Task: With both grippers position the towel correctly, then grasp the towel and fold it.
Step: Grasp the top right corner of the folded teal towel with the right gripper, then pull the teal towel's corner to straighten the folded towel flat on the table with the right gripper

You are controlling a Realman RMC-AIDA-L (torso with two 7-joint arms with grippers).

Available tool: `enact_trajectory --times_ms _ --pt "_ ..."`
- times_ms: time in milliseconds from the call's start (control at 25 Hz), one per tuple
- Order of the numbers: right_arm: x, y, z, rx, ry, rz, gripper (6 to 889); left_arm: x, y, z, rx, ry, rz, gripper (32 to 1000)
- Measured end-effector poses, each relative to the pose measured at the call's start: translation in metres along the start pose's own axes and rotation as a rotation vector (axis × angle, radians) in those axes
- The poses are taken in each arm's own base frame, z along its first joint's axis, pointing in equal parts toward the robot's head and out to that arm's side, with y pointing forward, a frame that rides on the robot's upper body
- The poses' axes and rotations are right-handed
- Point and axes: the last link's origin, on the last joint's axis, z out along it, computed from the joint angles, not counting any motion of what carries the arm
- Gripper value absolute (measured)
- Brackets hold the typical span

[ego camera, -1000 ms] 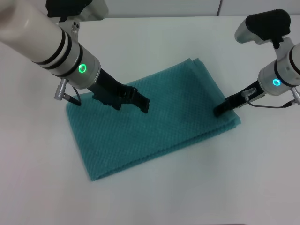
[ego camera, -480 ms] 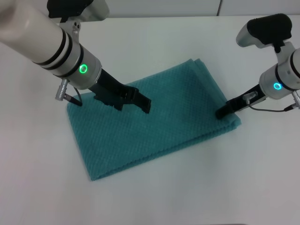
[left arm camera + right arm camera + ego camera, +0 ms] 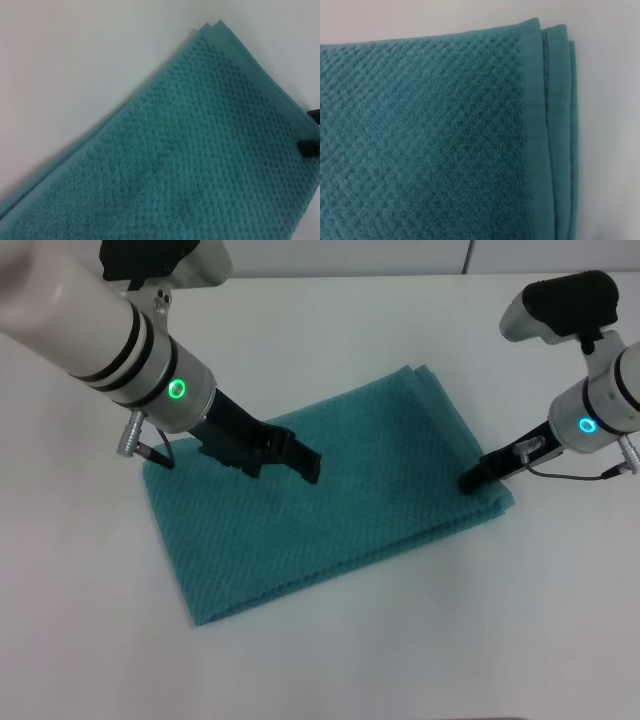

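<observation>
Head view shows the right pincer (image 3: 468, 480) with its tip down on the towel (image 3: 330, 500) at the right short edge, near the corner closest to the robot; whether its fingers are spread or closed I cannot tell, since only one dark tip shows against the cloth. Compared with a second ago that tip has crept very slightly outward toward the edge, and the right arm's elbow and ring light have shifted a touch, so the arm is making a fine adjustment, not a big move. The left pincer (image 3: 308, 466) sits over the middle of the towel's left half, whether on the weave or above it I cannot tell, and has barely moved in that time; whether its fingers are spread or closed I cannot tell for sure either. The towel lies flat and slanted on the white bench (image 3: 400, 640), already doubled, its layered hems showing at the far right corner (image 3: 545, 45) in the right wrist view. It has not visibly shifted or wrinkled. My reading is that positioning is nearly settled and the right arm is lining up on the edge to take hold, so the fold itself has not begun
</observation>
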Motion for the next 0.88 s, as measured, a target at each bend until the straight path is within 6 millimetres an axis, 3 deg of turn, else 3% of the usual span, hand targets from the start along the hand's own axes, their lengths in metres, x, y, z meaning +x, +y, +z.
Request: enact_trajectory --times_ms 400,520,720,880 --pt "-0.0020 0.0024 -0.0008 -0.006 0.002 -0.001 552 -0.0012 -0.0009 0.0004 0.000 -0.002 -0.002 857" --pt "-0.0019 0.0026 -0.0007 -0.006 0.003 -0.002 322 -0.0013 -0.0010 0.0004 0.000 -0.002 -0.002 857" --pt "-0.0014 0.0028 -0.0005 -0.008 0.006 -0.007 119 -0.0013 -0.0010 0.0004 0.000 -0.002 -0.002 857" --pt "-0.0007 0.0035 -0.0009 -0.013 0.012 -0.011 85 -0.0018 -0.0014 0.0005 0.000 -0.002 -0.003 857"
